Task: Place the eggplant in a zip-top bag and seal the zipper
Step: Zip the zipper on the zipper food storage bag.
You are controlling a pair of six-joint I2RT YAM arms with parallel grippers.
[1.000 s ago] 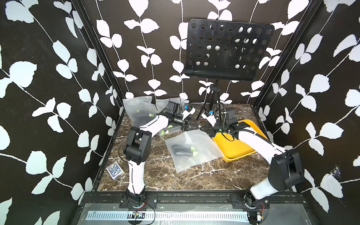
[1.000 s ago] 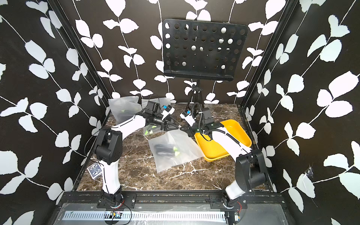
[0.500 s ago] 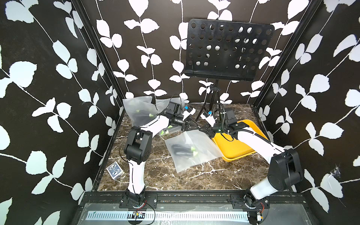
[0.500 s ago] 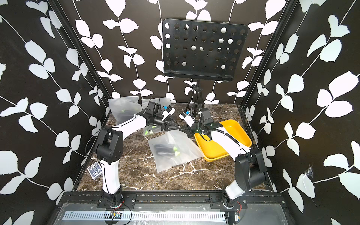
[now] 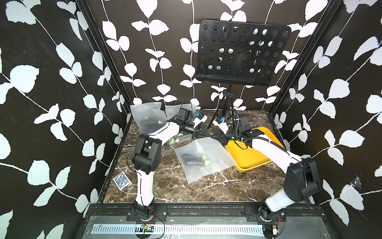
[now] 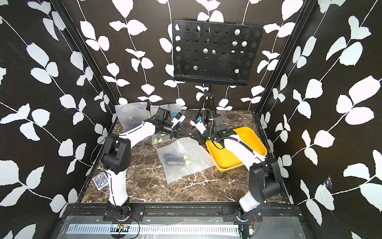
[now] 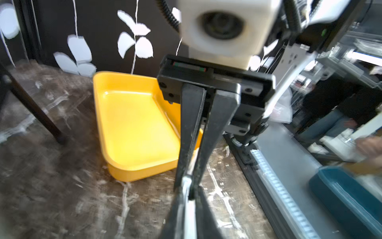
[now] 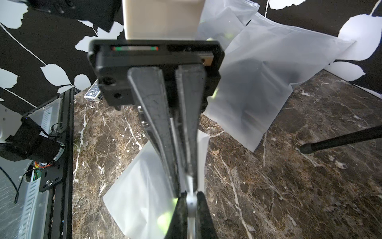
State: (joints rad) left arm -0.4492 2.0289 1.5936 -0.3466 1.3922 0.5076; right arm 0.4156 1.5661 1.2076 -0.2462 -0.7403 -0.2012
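- A yellow tray [image 5: 246, 158] sits on a brown marble tabletop [image 5: 165, 190], inside a booth with black walls printed with white leaves. Every place below is given from this tray.
- A frosted zip-top bag [image 5: 213, 157] lies flat on the marble just beside the tray, on the side toward the left arm. Its nearest edge touches the tray's rim.
- The eggplant [image 5: 192, 159] is dark with a bright green stem end. It lies on its side inside that bag, near the tray but not touching it.
- The left gripper [image 5: 208, 134] and the right gripper [image 5: 213, 136] meet tip to tip over the bag's far edge, just beside the tray's far corner.
- The left gripper's jaws are pressed together, pinching the bag's pale top strip.
- The right gripper's jaws are also pressed together, pinching the same strip right next to the left one.
- Whether the zipper under them is sealed cannot be told.
- A black perforated music stand [image 5: 244, 53] rises behind the tray, with its legs on the marble beyond the tray's far side.
- More frosted bags [image 5: 147, 119] lean in the back corner, well apart from the tray and past the left arm.
- A deck of cards [image 5: 122, 180] lies well apart from the tray, beyond the bag and the left arm's base.
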